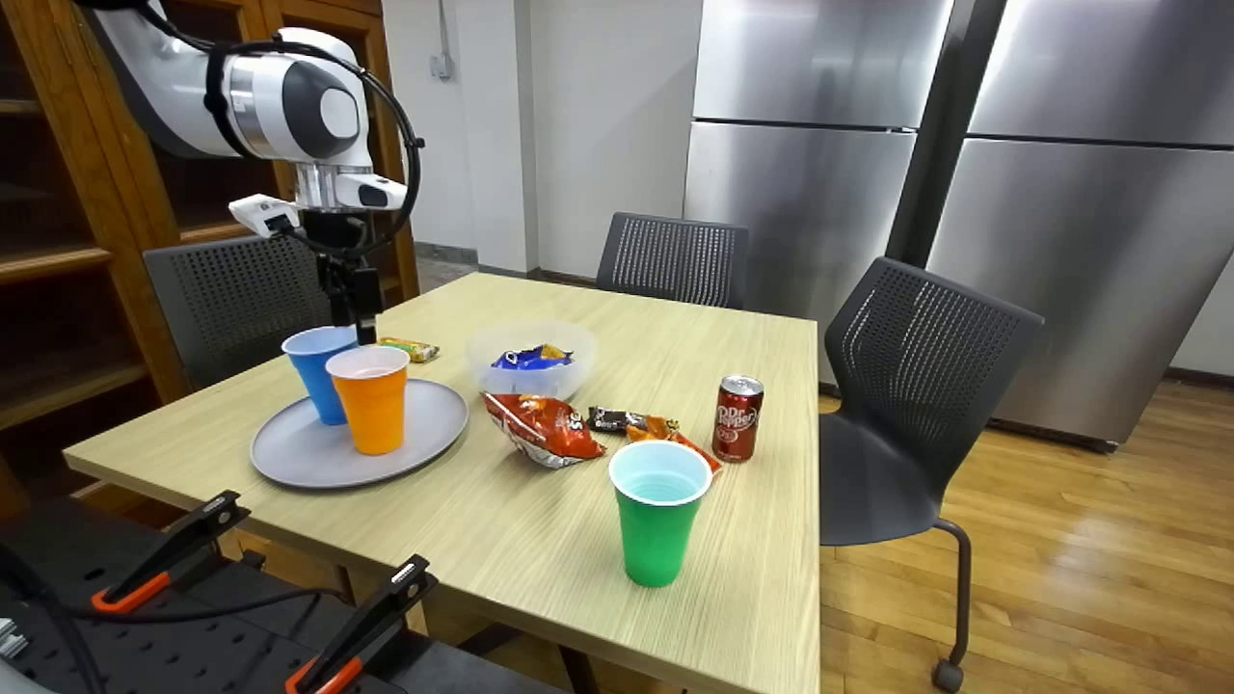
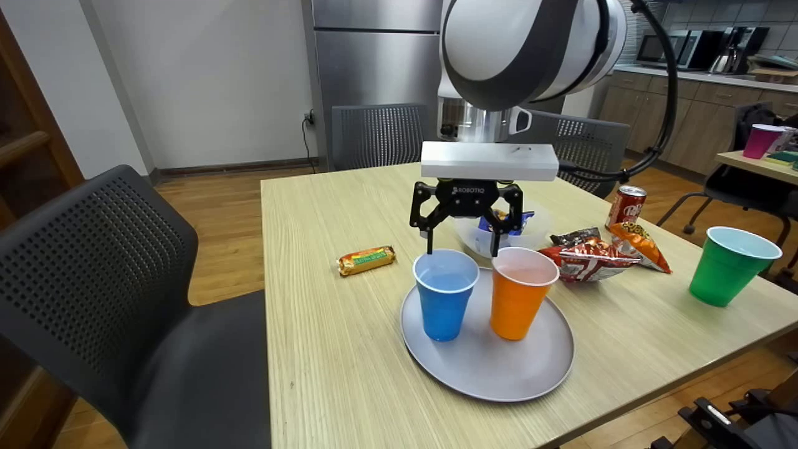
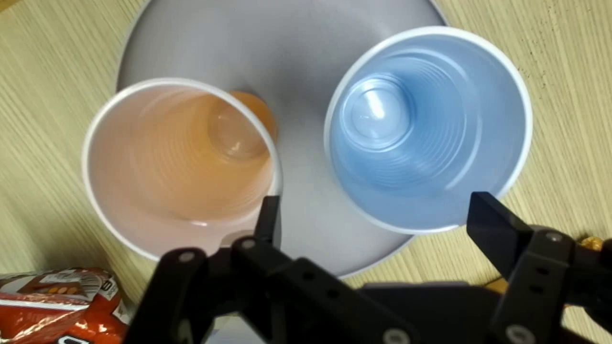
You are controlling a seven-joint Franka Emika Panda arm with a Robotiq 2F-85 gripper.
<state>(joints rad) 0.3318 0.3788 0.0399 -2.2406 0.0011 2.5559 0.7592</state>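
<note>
Hand [image 2: 462, 251] wide above blue cup [image 2: 444, 312] and orange cup [image 2: 516, 305]

Fingers [image 3: 497, 229] are spread well apart and pointed down; the hand is seen wide in an exterior view and the wrist view. In the wrist view one fingertip is overlapped with the rim of the orange cup, the other with the rim of the blue cup; whether either rim is touched cannot be told. Both cups are stood upright on a grey plate [image 2: 480, 374], with a gap between them. The plate is set on a light wood bench [image 1: 540, 540], close to one edge.

A gold-wrapped bar [image 2: 366, 260] is laid flat on the bench near the plate. A translucent bowl [image 1: 485, 359] is placed beside the plate, a blue packet [image 1: 533, 359] held inside it. A red snack bag [image 1: 545, 431] is found just beside the bowl; a dark packet [image 1: 615, 420] and an orange packet [image 2: 645, 249] are grouped next to it. A Dr Pepper can [image 1: 738, 419] is stood upright farther off; a green cup [image 1: 660, 530] is also stood upright near the bench edge, well apart from the plate. Dark chairs [image 1: 887, 405] are ranged around the bench, and stainless refrigerators [image 1: 800, 202] are seen behind it.
</note>
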